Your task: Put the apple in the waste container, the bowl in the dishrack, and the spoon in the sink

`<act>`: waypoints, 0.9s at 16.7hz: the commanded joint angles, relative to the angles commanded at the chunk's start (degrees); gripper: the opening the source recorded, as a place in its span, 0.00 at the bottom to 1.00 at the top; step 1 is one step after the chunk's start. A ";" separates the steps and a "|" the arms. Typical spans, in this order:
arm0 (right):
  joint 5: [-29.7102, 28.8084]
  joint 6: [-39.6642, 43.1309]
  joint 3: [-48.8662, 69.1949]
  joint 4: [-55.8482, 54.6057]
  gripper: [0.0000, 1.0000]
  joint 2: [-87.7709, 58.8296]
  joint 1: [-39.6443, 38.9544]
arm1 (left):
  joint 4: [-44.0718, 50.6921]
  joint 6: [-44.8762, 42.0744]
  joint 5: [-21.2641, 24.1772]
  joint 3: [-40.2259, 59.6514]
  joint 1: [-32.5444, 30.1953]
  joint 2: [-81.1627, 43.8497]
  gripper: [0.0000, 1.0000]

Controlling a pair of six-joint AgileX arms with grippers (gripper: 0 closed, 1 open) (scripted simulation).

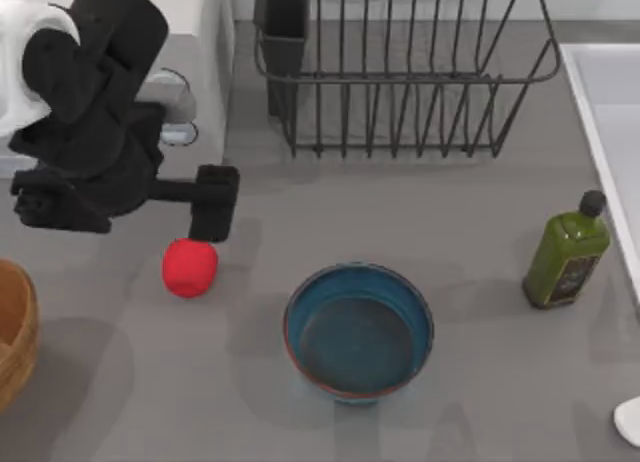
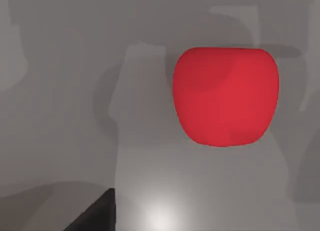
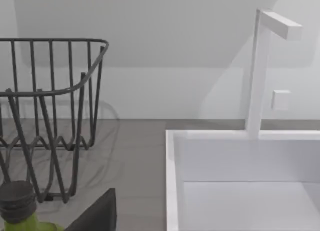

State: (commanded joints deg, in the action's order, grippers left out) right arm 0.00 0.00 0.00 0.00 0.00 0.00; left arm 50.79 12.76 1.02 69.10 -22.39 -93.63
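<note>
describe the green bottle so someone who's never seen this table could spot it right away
Start at the sink, the white basin along the table's right edge. Just left of its rim stands the bottle, upright, to the right of the bowl and in front of the dishrack. It is the only green thing here, squarish with a dark cap.

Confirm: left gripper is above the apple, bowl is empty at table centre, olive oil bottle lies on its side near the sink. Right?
Not quite. The olive oil bottle stands upright near the sink, cap up, as the top view shows. The rest holds: the left gripper is above the apple, and the bowl sits empty at table centre.
</note>
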 joint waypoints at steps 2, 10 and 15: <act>0.00 0.00 0.00 0.00 1.00 0.00 0.00 | 4.09 1.62 0.00 6.13 -1.00 -8.14 1.00; 0.00 0.00 0.00 0.00 1.00 0.00 0.00 | 10.29 4.43 -0.38 16.11 -0.84 -20.46 1.00; 0.00 0.00 0.00 0.00 1.00 0.00 0.00 | 9.30 4.92 -0.36 15.17 -1.38 -20.45 1.00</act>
State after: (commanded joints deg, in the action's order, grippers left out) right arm 0.00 0.00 0.00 0.00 0.00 0.00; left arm 60.09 17.69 0.66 84.27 -23.77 -114.08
